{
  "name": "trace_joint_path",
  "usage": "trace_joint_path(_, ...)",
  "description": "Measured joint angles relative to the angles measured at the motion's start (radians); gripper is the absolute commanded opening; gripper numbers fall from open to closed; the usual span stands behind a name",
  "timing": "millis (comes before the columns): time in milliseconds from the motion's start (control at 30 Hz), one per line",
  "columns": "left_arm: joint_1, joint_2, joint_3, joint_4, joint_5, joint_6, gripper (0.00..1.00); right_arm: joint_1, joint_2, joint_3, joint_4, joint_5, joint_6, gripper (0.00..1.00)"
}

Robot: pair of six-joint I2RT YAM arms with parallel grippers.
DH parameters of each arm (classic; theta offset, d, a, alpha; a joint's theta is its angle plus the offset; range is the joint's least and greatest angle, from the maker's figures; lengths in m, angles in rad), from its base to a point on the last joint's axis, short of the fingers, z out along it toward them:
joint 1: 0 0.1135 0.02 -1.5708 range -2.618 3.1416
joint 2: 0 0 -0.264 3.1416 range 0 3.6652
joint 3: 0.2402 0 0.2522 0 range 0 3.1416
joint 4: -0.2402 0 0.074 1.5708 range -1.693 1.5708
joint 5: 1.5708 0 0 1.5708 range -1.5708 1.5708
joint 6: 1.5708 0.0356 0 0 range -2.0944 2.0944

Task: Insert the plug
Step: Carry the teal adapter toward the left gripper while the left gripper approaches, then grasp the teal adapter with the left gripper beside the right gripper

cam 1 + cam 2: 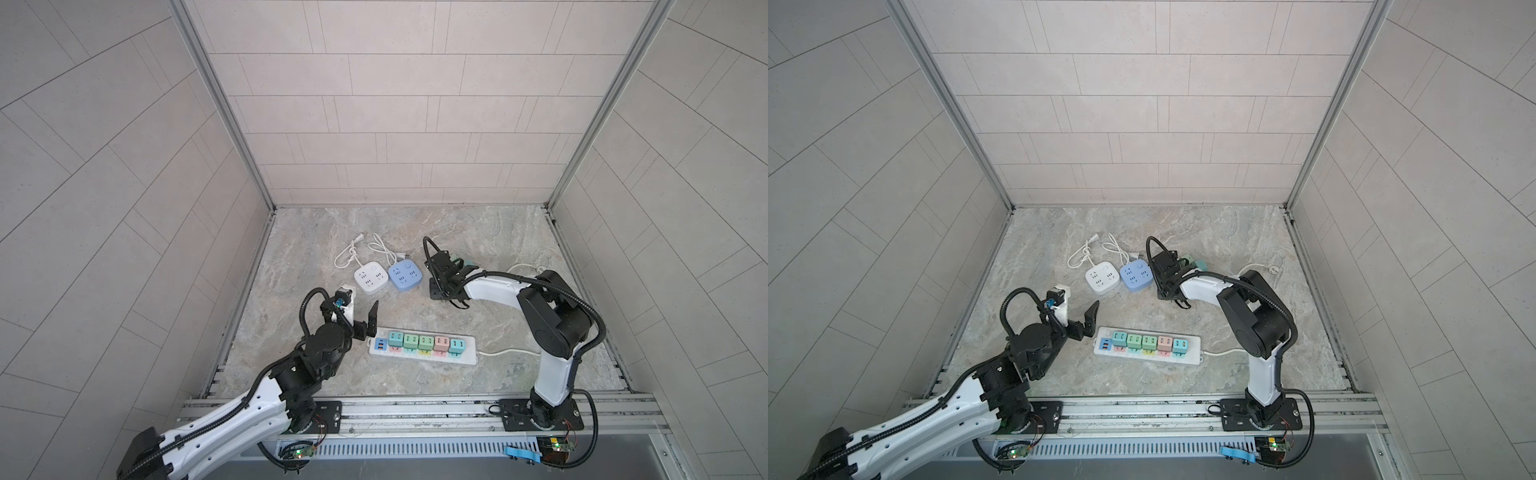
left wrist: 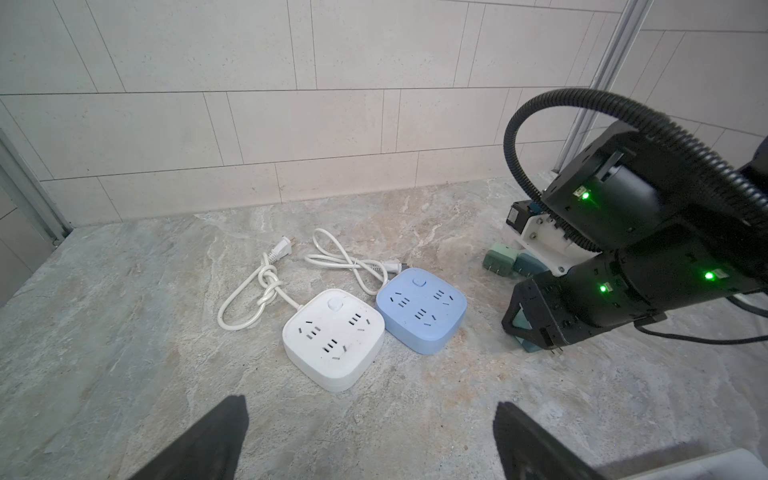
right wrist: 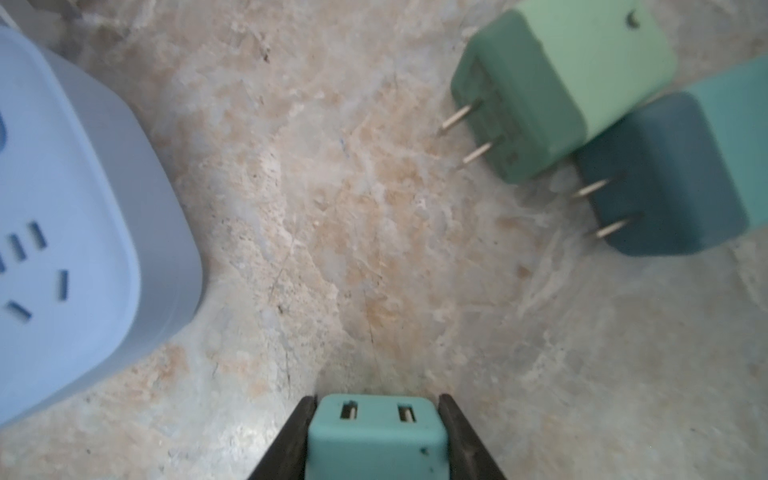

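Looking in a top view, we find the left end effector [image 1: 359, 305] wide open and empty. In the right wrist view, the right end effector [image 3: 376, 401] clamps the teal plug [image 3: 376, 440] by its flat sides for a firm grip, with the blue socket cube [image 3: 83, 208] off to its side.

Grey tiled walls [image 1: 395, 104], marbled tabletop [image 1: 498, 232]

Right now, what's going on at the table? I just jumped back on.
The right gripper has its fingers closed on a teal plug, low beside the blue socket cube. A green plug and a dark teal plug lie loose nearby. The left gripper hangs open and empty near the end of the power strip, which has five plugs seated.
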State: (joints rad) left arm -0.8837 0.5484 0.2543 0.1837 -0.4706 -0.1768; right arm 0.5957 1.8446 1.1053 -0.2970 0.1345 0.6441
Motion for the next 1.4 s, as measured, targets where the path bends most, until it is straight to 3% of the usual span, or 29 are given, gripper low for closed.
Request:
trace_joint_path(367,0.000,-0.135,0.138,-0.185,0.064,-0.133,1.00,0.000,-0.369,-0.148,0.078,0.035,-0.071,0.26)
trace_joint_path(567,0.000,-0.077,0.279,-0.296,0.161,-0.148,1.00,0.000,-0.586,-0.257,0.143,0.069,-0.164,0.26)
trace_joint_path(733,0.000,0.034,0.415,-0.372,0.277,-0.159,1.00,0.000,-0.821,-0.420,0.319,0.079,-0.314,0.27)
trace_joint_path(867,0.000,0.106,0.429,-0.395,0.376,-0.167,0.98,-0.001,-0.963,-0.594,0.510,0.020,-0.499,0.10)
trace_joint_path(1133,0.000,0.268,0.525,-0.499,0.512,-0.164,0.90,-0.001,-0.971,-0.680,0.645,-0.110,-0.758,0.05)
trace_joint_path(1400,0.000,0.387,0.630,-0.549,0.632,-0.136,0.77,0.023,-0.979,-0.743,0.685,-0.359,-1.021,0.05)
